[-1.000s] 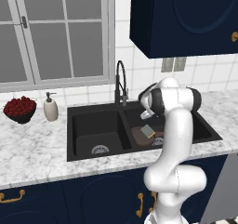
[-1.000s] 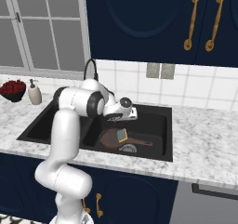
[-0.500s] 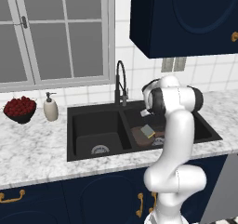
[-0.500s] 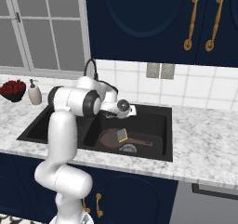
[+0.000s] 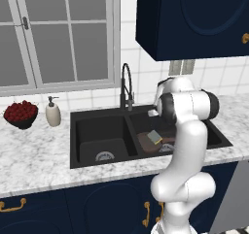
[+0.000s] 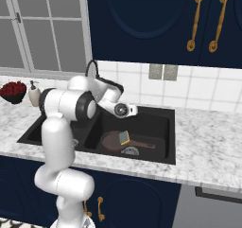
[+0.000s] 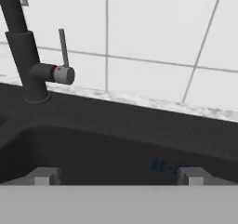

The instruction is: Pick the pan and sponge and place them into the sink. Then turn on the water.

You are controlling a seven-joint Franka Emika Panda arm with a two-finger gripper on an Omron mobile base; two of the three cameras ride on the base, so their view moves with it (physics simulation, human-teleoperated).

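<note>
Gripper (image 7: 116, 176): jaws spread wide, nothing between them. In the hand view the two fingertips (image 7: 44, 175) stand far apart at the bottom edge, aimed at the sink's back wall and the white tiles (image 7: 153, 23) above it.

Faucet (image 7: 21, 42): base at upper left of the hand view, thin lever standing upright off its side knob, apart from the gripper. No stream from the spout in either base view.

Hand, left base view: over the right basin, near the back rim, just right of the faucet.

Pan (image 6: 115, 140): flat on the floor of the right basin, handle pointing right. Sponge (image 6: 125, 137): lying on the pan, yellow layer showing at its edge. Same pair in the left base view, pan (image 5: 146, 142) with sponge (image 5: 154, 137) on it.

Sink (image 5: 99, 117): left basin holds only its drain.

Counter, left of sink: soap bottle (image 5: 52, 113), then fruit bowl (image 5: 20, 114), just beside each other.
</note>
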